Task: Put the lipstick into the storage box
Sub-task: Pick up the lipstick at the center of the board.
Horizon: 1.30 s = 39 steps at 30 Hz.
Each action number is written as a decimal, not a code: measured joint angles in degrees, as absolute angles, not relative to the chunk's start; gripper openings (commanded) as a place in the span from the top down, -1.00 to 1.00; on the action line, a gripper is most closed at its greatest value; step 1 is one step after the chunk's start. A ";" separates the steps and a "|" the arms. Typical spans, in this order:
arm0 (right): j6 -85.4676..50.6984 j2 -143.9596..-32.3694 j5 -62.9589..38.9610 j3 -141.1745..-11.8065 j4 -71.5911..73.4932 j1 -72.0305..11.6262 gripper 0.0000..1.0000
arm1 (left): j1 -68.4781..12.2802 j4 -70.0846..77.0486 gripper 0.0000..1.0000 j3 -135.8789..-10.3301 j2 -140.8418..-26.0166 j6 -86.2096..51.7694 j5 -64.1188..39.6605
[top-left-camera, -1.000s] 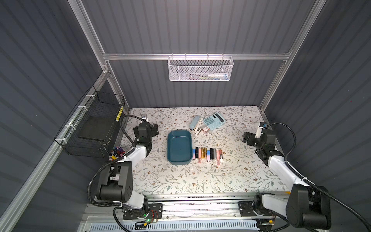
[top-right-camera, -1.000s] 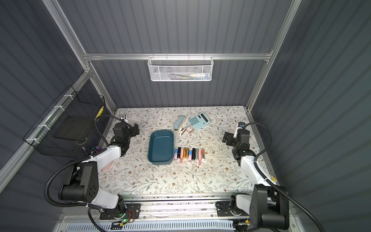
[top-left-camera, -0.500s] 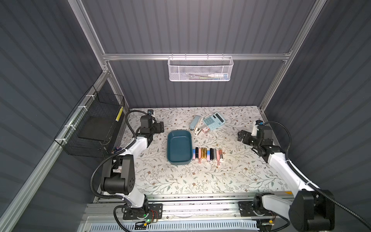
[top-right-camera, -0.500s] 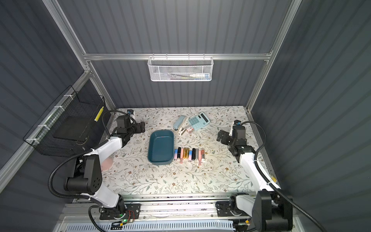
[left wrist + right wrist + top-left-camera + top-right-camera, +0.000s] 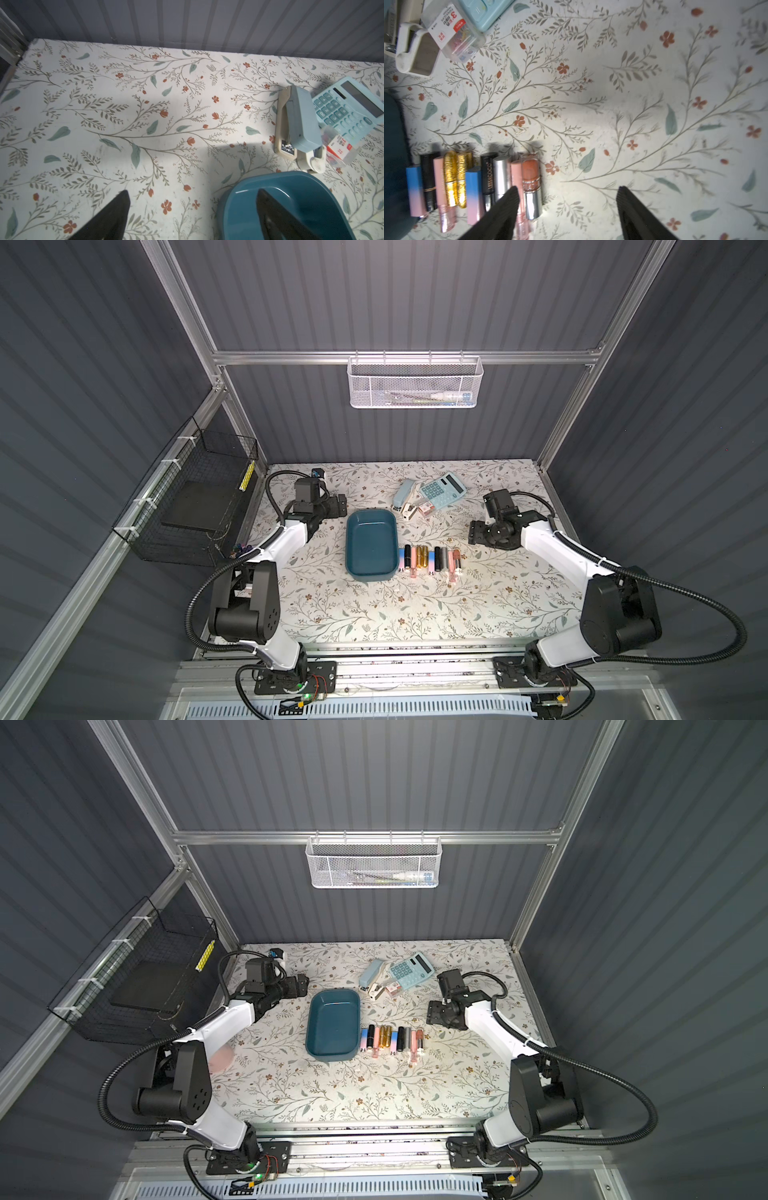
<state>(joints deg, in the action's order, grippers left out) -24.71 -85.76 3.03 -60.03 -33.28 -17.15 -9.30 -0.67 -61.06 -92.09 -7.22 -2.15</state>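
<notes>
Change since prior frame: both arms have reached inward from the edges of the table (image 5: 374, 614)
Left gripper (image 5: 337, 506): fingers spread, empty, near the far corner of the storage box (image 5: 370, 545)
Right gripper (image 5: 567, 189): fingers parted, empty, by the outer end of the lipstick row (image 5: 430, 560)
Row: lying on the table just beside the box, tubes touching; box empty
Hazard: tight packing; a descending finger may strike a neighbour, rolling tubes or pinching two

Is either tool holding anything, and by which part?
Nothing held. The left tool and right tool are both open and empty; the lipsticks lie beside the storage box.
</notes>
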 measured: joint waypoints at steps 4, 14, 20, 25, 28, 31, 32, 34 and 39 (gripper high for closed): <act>-26.55 -85.78 2.68 -60.18 -34.76 -20.18 0.66 | -12.27 -1.69 -0.94 -61.08 -91.48 -7.38 -2.09; -28.45 -88.62 0.08 -60.16 -35.27 -21.80 -0.05 | -16.93 -4.38 -0.94 -63.48 -91.50 -8.88 -1.96; -28.45 -90.48 -1.80 -60.14 -34.96 -22.09 -0.06 | -16.95 -5.48 -0.93 -62.59 -90.65 -9.52 -0.84; -28.32 -92.86 -2.66 -60.14 -34.35 -22.94 -0.02 | -16.95 -6.11 -0.92 -61.39 -88.71 -9.52 0.08; -28.34 -94.13 -2.83 -60.14 -34.04 -23.09 0.00 | -16.95 -6.39 -0.91 -60.97 -88.16 -9.50 0.71; -28.49 -94.83 -2.83 -60.14 -33.85 -23.24 0.03 | -16.95 -6.46 -0.91 -60.66 -87.99 -9.47 1.52; -28.49 -95.04 -2.83 -60.14 -33.82 -23.27 0.06 | -16.95 -6.52 -0.91 -60.58 -87.96 -9.43 1.72; -28.51 -95.48 -2.85 -60.14 -33.82 -23.35 0.10 | -16.95 -6.61 -0.91 -60.58 -87.96 -9.26 2.00; -28.51 -96.88 -2.81 -60.14 -33.67 -23.35 0.10 | -16.95 -6.68 -0.91 -60.58 -87.96 -9.06 2.83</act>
<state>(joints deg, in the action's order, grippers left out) -28.51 -96.88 -2.81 -60.14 -33.67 -23.35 -16.95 -6.68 -60.58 -87.96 -9.06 2.83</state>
